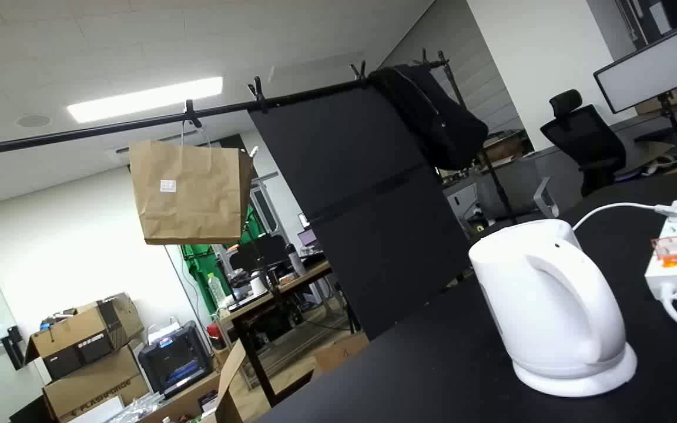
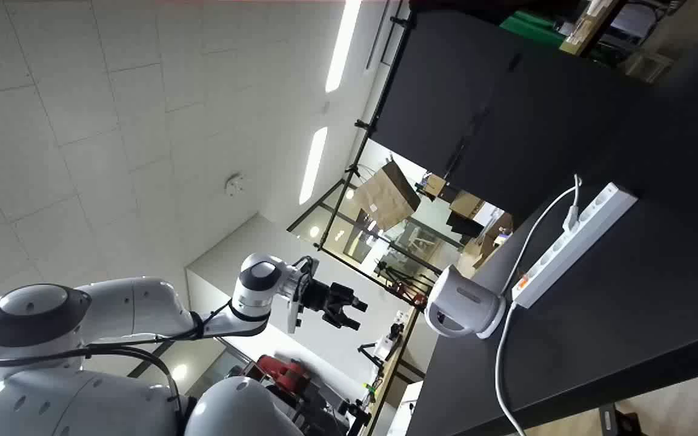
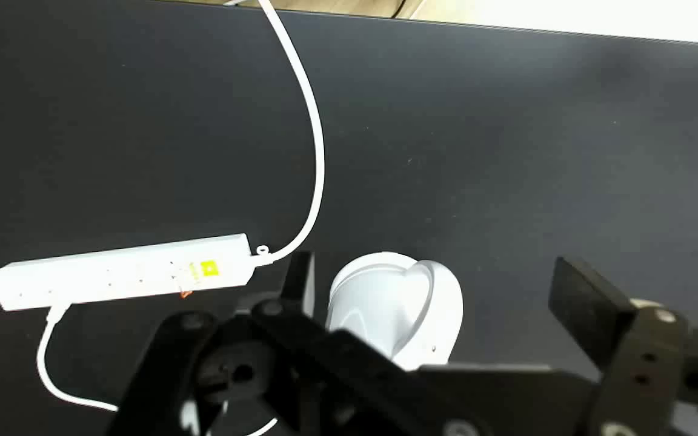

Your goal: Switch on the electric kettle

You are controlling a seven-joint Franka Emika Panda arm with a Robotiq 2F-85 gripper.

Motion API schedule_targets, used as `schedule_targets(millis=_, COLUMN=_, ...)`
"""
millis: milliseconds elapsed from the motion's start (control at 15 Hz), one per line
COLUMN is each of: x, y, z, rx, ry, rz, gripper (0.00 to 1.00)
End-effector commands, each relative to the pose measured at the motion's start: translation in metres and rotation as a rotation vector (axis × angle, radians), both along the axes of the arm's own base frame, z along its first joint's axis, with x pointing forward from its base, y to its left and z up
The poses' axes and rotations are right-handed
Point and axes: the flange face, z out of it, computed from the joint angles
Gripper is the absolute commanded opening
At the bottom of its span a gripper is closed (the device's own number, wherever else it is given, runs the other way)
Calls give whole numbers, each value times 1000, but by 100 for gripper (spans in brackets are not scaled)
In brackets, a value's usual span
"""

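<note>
White electric kettle (image 1: pixel 541 311) — upright on base (image 1: pixel 576 379), handle (image 1: pixel 597 299) at side — stands on black tabletop (image 1: pixel 409 364). Near it, apart, white power strip (image 3: pixel 125 272) (orange piece (image 1: pixel 670 252) by one end). Robotiq gripper (image 2: pixel 356 315), jaws parted wide, hangs in air well apart from kettle. Beyond tabletop, brown paper bag (image 1: pixel 188 197) dangles from black crossbar (image 1: pixel 221 110).

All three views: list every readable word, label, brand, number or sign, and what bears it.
"FLASHFORGE": brown cardboard box, in an exterior view.
White square sticker on the brown paper bag: too small to read.
Grey oblong mark on the smooth white plastic kettle: unreadable.
Nothing else legible.
</note>
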Motion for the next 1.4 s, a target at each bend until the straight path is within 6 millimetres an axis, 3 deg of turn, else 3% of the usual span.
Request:
schedule_targets(millis=0, x=0, y=0, z=0, rx=0, ry=1, rz=0, gripper=100)
schedule_targets(millis=533, x=0, y=0, z=0, rx=0, ry=0, rz=0, gripper=100)
schedule_targets(millis=933, x=49, y=-5, z=-21, rx=-41, ry=-74, rz=57, gripper=100)
schedule_targets(millis=1000, x=59, y=-6, z=-26, rx=-42, ry=-89, rz=61, gripper=75)
schedule_targets(millis=1067, x=68, y=-6, z=-30, rx=-36, ry=-101, rz=67, gripper=75)
schedule_targets(millis=1333, x=100, y=-4, z=-42, rx=3, ry=-152, rz=69, gripper=46)
